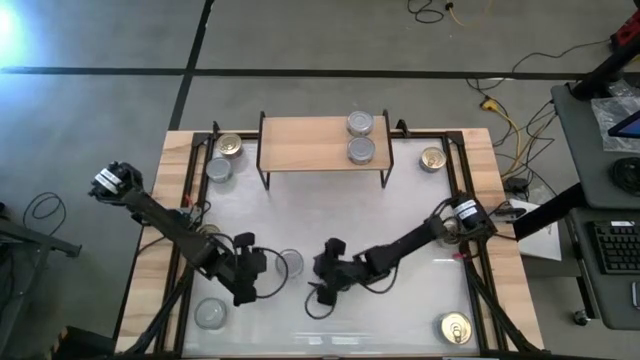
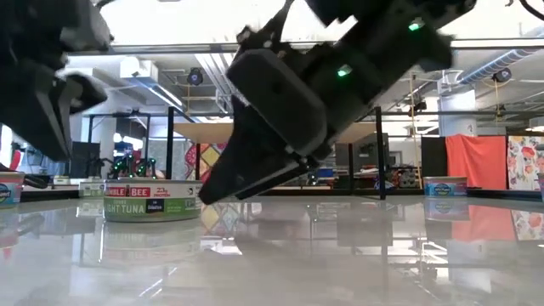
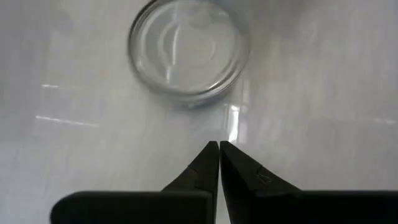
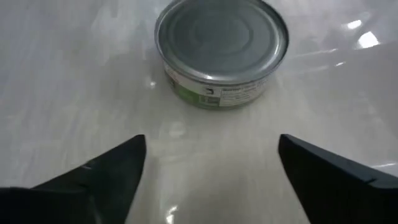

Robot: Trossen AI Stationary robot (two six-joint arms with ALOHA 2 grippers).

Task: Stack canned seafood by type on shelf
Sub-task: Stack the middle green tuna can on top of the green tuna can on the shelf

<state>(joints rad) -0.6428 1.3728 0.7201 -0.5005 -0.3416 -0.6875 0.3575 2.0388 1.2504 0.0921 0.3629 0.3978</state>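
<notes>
The surface [image 1: 420, 220] carries the shelf [image 1: 322, 144] at twelve o'clock, two silver tins [image 1: 360, 137] already grouped on it. The right end effector [image 4: 211, 162], released wide, faces a silver tin [image 4: 221, 53] near centre, apparently lining up a grasp. The left end effector [image 3: 219, 163], clenched and empty, waits just beside that tin. Gold tins [image 1: 455, 327] sit at the edges, nothing blocking.
</notes>
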